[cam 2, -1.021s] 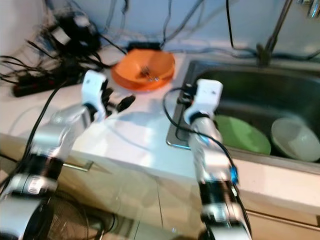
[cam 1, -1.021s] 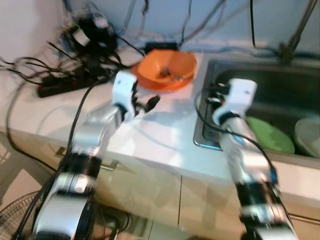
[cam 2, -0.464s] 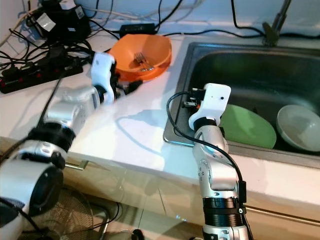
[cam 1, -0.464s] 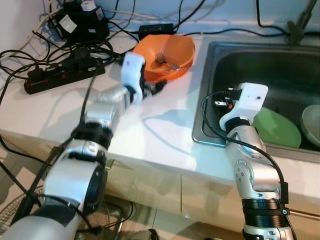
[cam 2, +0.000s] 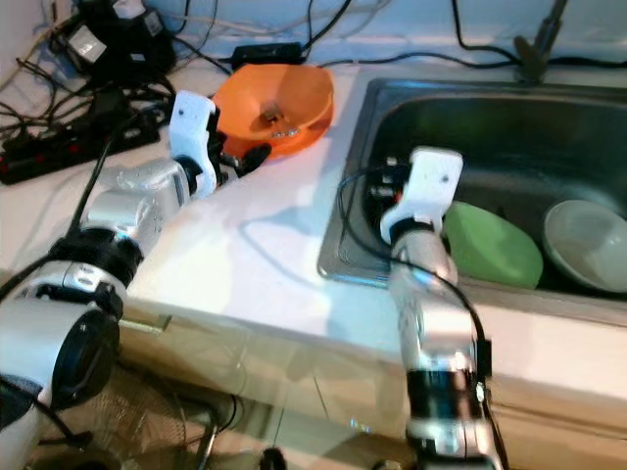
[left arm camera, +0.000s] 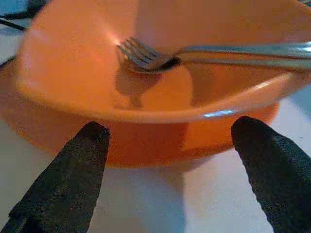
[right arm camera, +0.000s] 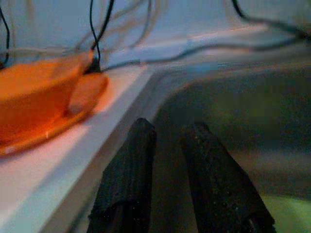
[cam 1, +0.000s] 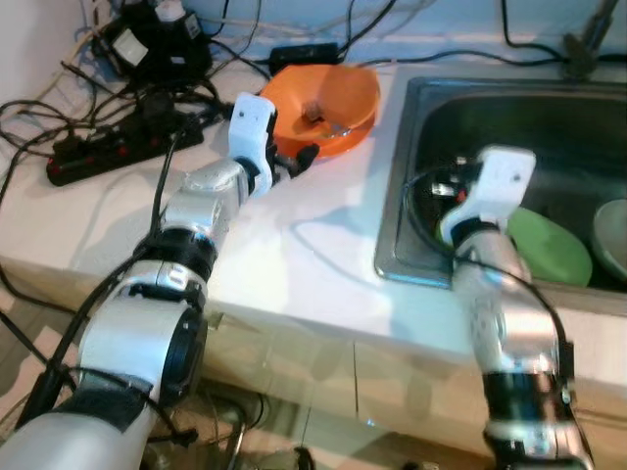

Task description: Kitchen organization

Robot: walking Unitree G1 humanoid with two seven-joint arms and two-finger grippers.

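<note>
Orange bowl approached by the left gripper beside a steel sink.

From the head views, an orange bowl with a fork in it is seen on the white countertop, near a black power strip; the left gripper is held just beside its rim, while the right gripper is held over the sink, where a green plate and a pale bowl lie. Through the left wrist view, the fingers are seen set wide apart before the bowl. Through the right wrist view, the fingers are seen almost together, a narrow gap between them, above the sink edge.
</note>
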